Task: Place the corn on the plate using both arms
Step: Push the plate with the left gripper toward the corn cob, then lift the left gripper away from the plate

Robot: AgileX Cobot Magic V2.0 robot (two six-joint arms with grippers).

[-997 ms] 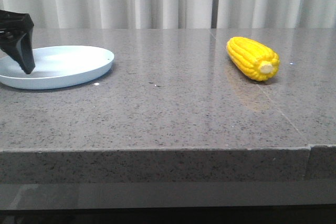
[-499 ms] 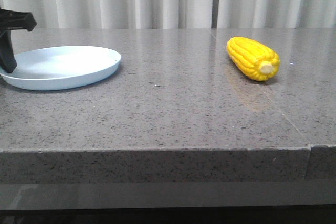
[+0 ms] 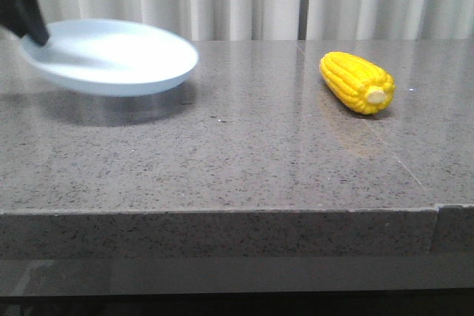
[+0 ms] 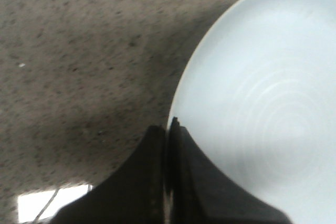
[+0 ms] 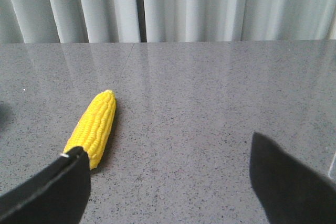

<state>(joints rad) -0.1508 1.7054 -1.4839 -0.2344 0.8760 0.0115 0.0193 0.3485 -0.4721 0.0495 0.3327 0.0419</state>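
Plate (image 3: 111, 57) — we now find it lifted clear of the surface (image 3: 237, 153), its shadow beneath it, where half a second ago it rested flat at the far left. The left fingers (image 4: 169, 129) are pressed onto its rim, pinching it. We judge the carry toward the corn is under way.

Corn (image 3: 356, 82) — unmoved, lying on the surface at the right, well apart from the plate. The right fingers (image 5: 68, 182) are spread wide and empty, the cob just beyond them.
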